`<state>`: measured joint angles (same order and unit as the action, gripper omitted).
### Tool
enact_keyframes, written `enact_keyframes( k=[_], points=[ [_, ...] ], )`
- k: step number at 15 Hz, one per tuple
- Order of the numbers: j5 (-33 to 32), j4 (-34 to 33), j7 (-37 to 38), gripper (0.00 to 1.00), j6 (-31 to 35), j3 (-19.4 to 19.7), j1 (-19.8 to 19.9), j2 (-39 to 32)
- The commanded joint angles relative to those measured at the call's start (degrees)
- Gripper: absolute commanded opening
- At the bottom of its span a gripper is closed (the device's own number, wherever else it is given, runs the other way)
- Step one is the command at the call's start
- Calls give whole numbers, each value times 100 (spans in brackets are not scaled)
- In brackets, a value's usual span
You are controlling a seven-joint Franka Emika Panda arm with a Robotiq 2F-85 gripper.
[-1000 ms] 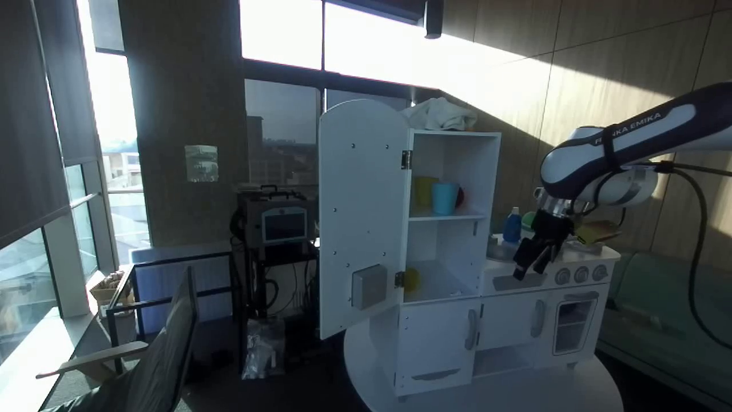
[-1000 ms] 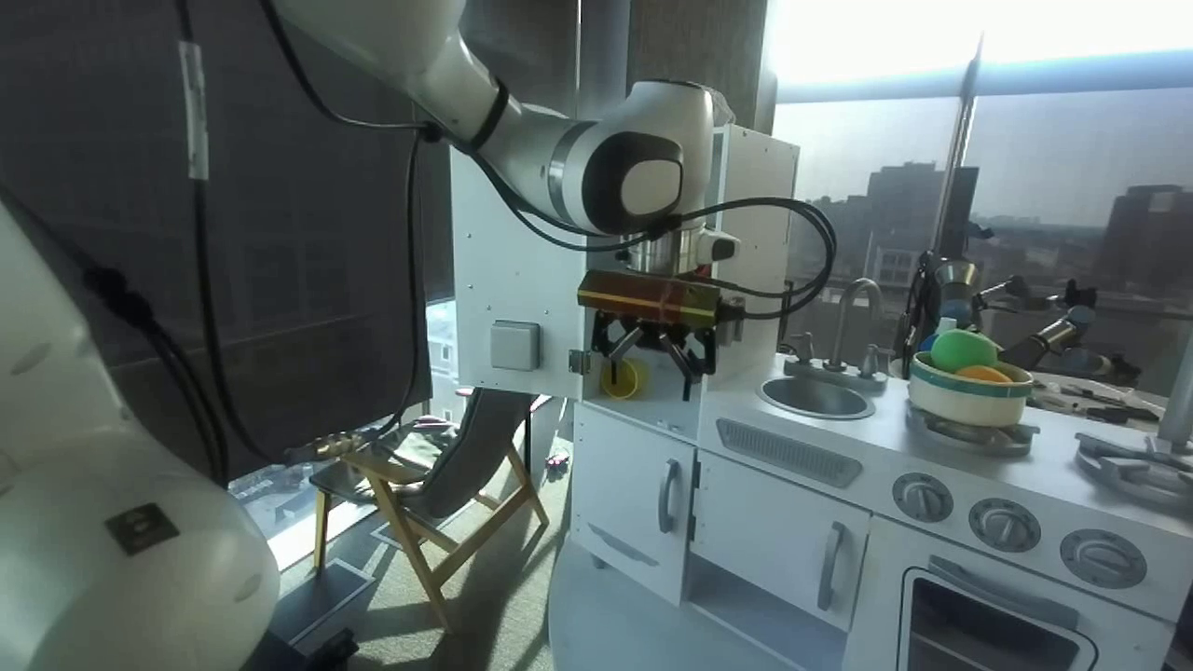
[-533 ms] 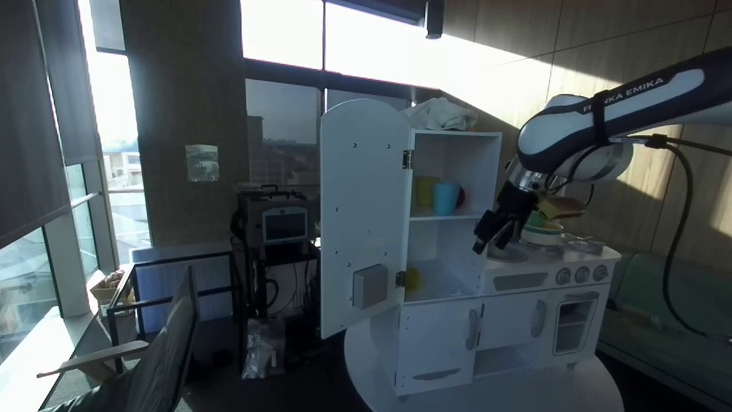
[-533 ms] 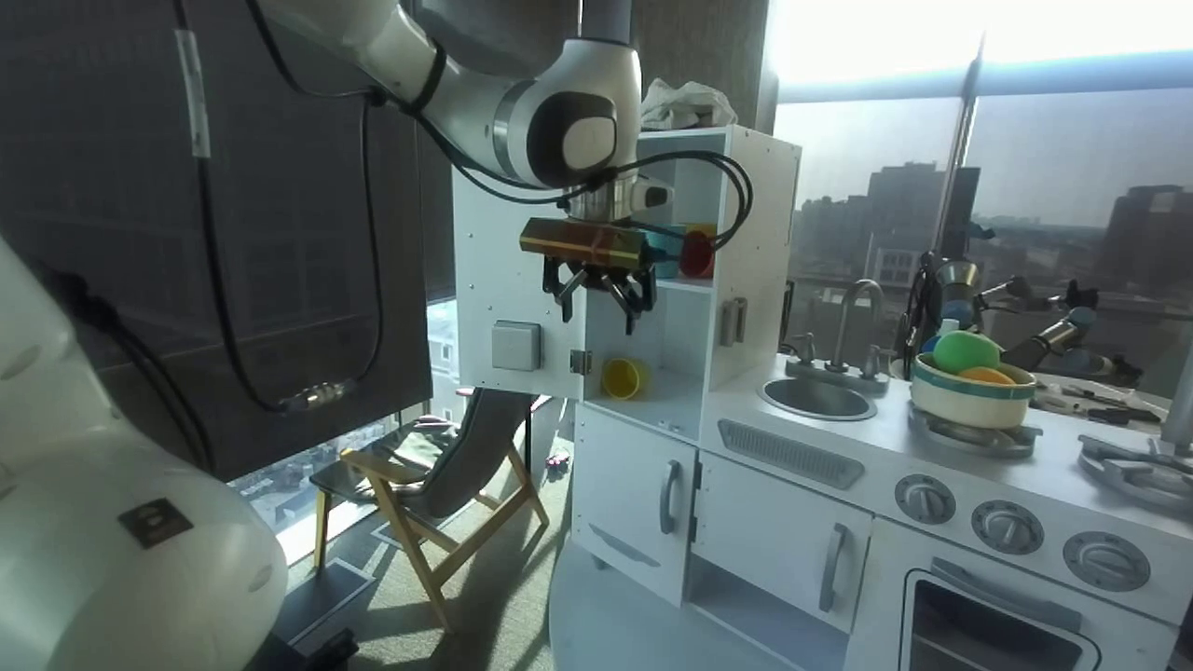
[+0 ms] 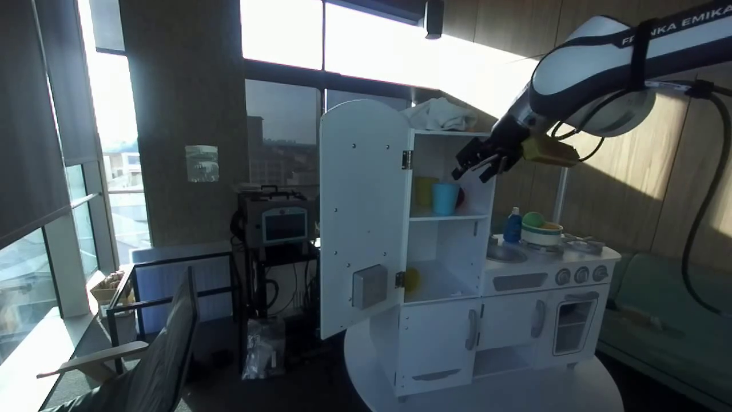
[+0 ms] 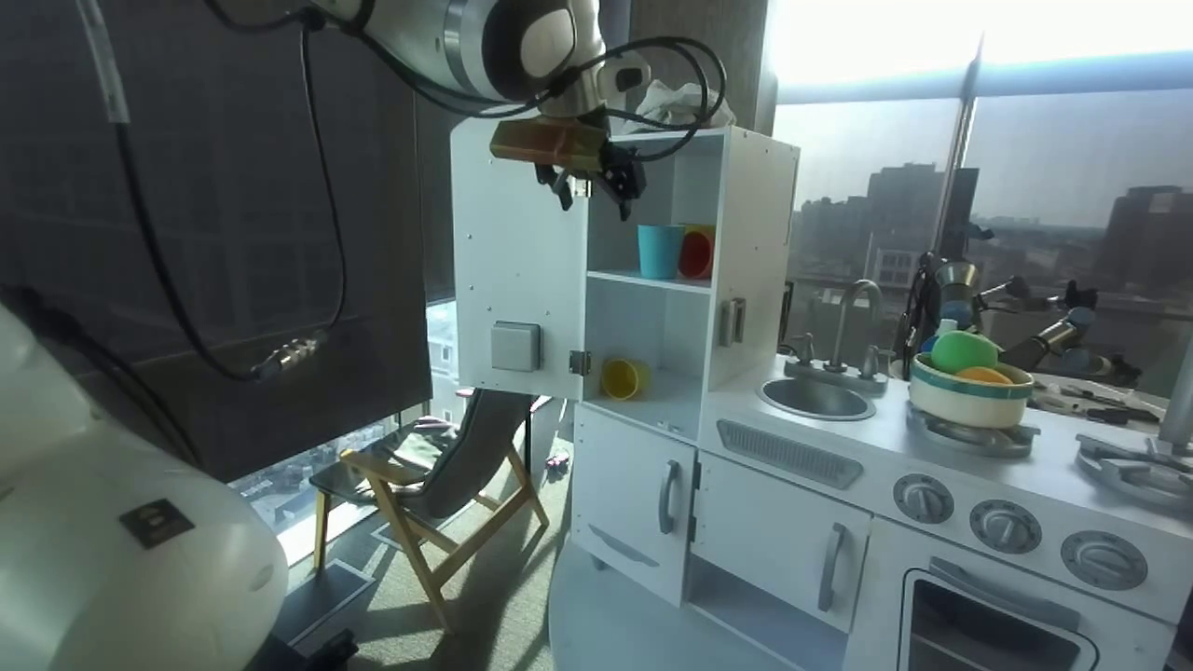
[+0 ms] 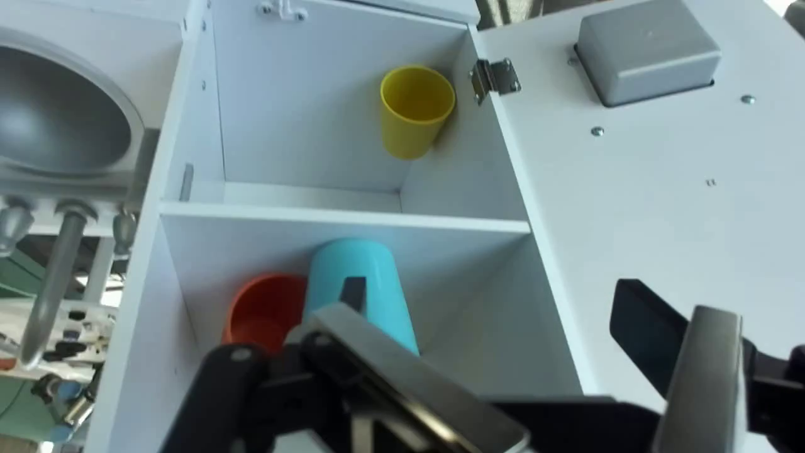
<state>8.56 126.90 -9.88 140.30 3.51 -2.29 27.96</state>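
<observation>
My gripper [image 6: 595,207] is open and empty, raised in front of the upper compartment of a white toy cabinet [image 6: 760,242]. It also shows in an exterior view [image 5: 470,176] and in the wrist view [image 7: 494,301]. A light blue cup [image 6: 660,252] stands on the upper shelf, nearest to the gripper. In the wrist view one fingertip overlaps the blue cup [image 7: 371,277]; no contact can be made out. A red cup [image 7: 264,314] is beside it. A yellow cup [image 5: 424,191] is also on this shelf, hidden in the wrist view. Another yellow cup [image 7: 412,119] lies on its side in the lower compartment.
The cabinet door [image 5: 363,217] stands wide open, with a grey box [image 7: 651,50] on it. A white cloth [image 5: 440,114] lies on the cabinet top. Beside it are a sink [image 6: 818,399], a blue bottle [image 5: 513,226] and a pot [image 6: 969,396] with green and orange items.
My gripper has risen from in front of the counter and lower compartment to the upper compartment. It has tilted to point more toward the cabinet. It stays open; the cups have not moved.
</observation>
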Motion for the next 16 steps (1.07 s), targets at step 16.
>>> enact_keyframes(
  k=[16],
  points=[
    [-1183,-514,-4,100,2552,-297,134,-1573]
  ],
)
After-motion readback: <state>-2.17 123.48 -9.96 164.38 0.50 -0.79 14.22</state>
